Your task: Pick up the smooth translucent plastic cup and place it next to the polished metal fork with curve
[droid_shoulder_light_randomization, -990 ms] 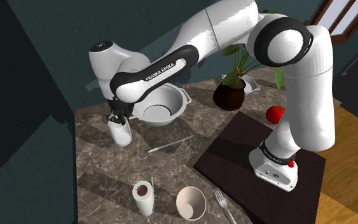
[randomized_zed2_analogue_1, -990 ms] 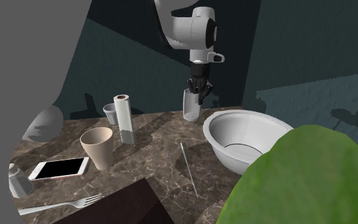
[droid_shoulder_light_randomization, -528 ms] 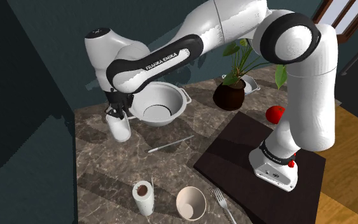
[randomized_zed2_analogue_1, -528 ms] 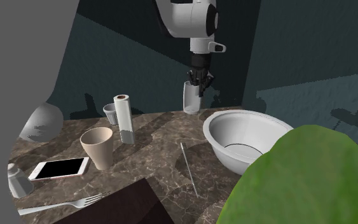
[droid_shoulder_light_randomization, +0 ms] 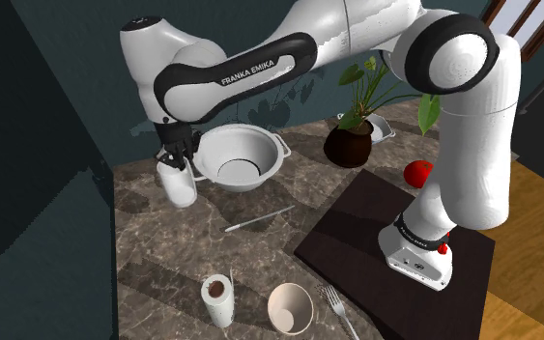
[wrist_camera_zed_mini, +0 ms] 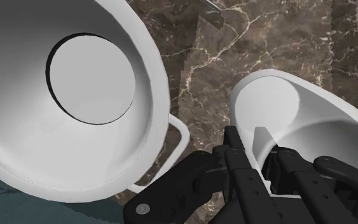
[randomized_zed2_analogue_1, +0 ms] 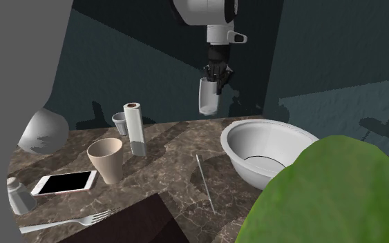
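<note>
Translucent white plastic: cup [randomized_zed2_analogue_1: 208, 99], one, tall, smooth-walled. Location: hanging above the marble counter [droid_shoulder_light_randomization: 163, 261], just beside the large white bowl [droid_shoulder_light_randomization: 250, 145], well apart from the fork [droid_shoulder_light_randomization: 335, 307]. Handling, as judged: light, thin and rather slippery; the wall is likely to flex under a hard squeeze; best taken at the rim. Gripper [wrist_camera_zed_mini: 257, 146]: fingers drawn narrow, pinching the cup's wall at the rim, apparently one inside and one outside; touching nothing else.

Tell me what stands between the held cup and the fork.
The end effector holds the whitish translucent cup above the marble countertop. Toward the silver fork stand a beige tumbler and a white paper-towel roll; a thin metal utensil lies flat midway.
</note>
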